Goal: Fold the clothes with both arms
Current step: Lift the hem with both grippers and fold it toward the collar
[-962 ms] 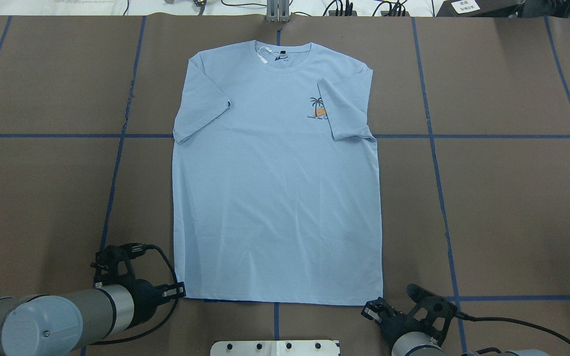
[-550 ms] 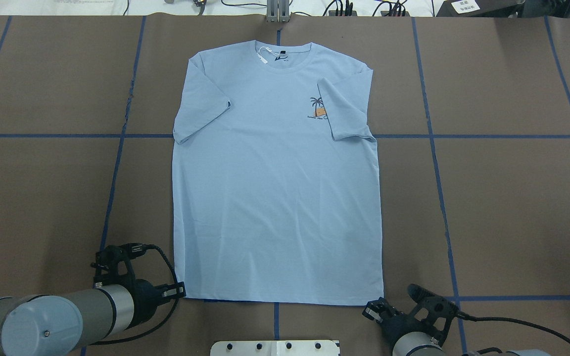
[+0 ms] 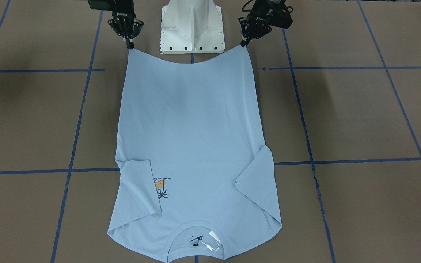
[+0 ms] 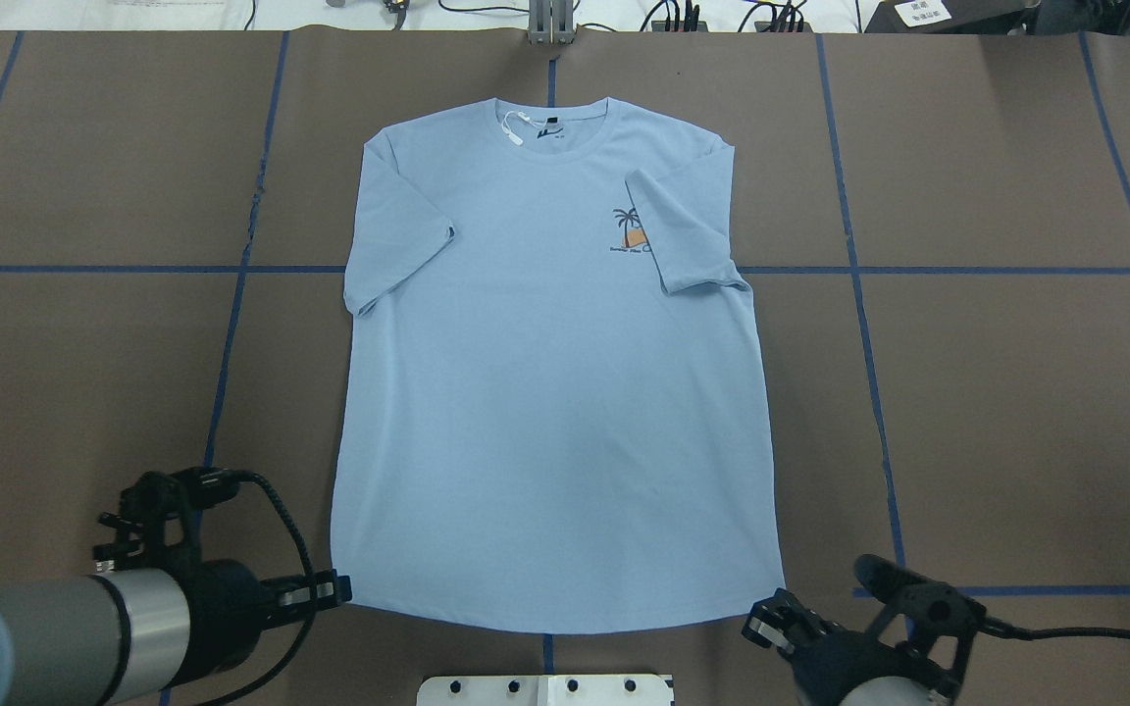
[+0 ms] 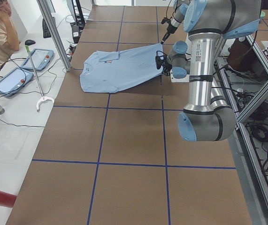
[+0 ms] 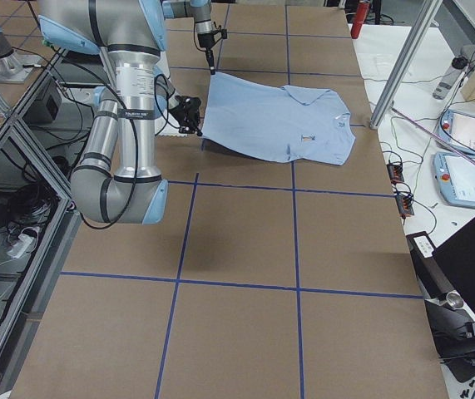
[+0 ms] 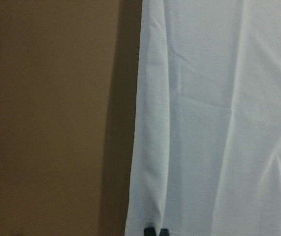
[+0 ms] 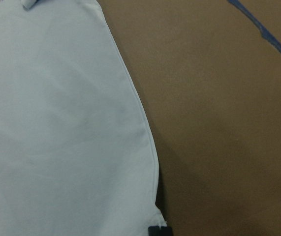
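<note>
Squarely gripped at both near corners, a light blue T-shirt (image 4: 555, 412) hangs between the left tool (image 4: 334, 590) and the right tool (image 4: 759, 622). Each tool is pressed together on the cloth, and both wrist views show dark tips closed at the fabric's edge.

The shirt lies face up in the middle of the brown counter (image 4: 1016, 412). Its long axis runs straight away from the robot, with the hem (image 4: 545, 624) nearest the arms and the collar (image 4: 553, 147) at the far end. Seen from across the counter, the hem sags in a shallow curve between the two pinched corners. The side views show the near end raised, with a shadow beneath it, while the collar end rests flat.

Any fold from here would seem to carry the hem along that axis toward the collar. Neither arm is nearer, since each holds its own corner, so the two would probably have to travel in step to keep the fold from skewing.

The fabric looks smooth, with only faint creases. Both short sleeves are turned in onto the body. The left sleeve (image 4: 396, 235) lies clear, while the right sleeve (image 4: 688, 230) covers the edge of the palm-and-orange chest print (image 4: 629, 227). A white tag (image 4: 515, 128) sits at the collar.
</note>
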Motion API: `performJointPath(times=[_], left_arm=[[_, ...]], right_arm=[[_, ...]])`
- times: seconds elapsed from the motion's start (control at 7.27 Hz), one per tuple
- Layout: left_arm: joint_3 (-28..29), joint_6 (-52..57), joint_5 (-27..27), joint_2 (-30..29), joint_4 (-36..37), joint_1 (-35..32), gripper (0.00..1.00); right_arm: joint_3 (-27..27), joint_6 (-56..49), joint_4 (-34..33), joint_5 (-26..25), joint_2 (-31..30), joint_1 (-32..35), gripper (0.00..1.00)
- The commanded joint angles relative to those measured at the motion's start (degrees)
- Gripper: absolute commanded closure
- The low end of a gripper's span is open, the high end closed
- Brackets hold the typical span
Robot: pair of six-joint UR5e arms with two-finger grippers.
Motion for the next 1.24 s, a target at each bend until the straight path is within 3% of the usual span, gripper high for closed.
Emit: performJointPath(times=[0.0,0.27,0.55,0.69,0.82,1.1], left_arm=[[-19.32,0.03,-8.26,-1.06,19.54,-0.75,1.00],[-18.53,4.56,-10.23,-2.90,20.58,-4.35,1.00],[-15.11,15.96,-10.67,-6.93,23.11,-13.80,1.00],[-12.05,21.77,-16.59,-10.26,25.05,-21.34,1.00],[-8.36,26.26,-20.04,-14.82,28.28,-27.85,1.00],[-0.37,31.47,-19.90,-18.54,29.37,-32.82,1.00]], right_arm=[[12.89,-0.05,-11.63,2.31,2.16,-2.27,1.00],[12.48,-5.72,-12.00,5.30,4.97,2.90,1.00],[10.20,-16.43,-12.09,16.77,10.95,16.99,1.00],[7.75,-20.66,-12.09,21.97,14.80,23.95,1.00],[3.99,-23.23,-12.09,23.76,17.71,28.80,1.00],[-6.71,-28.95,-11.22,25.09,23.77,36.11,1.00]])
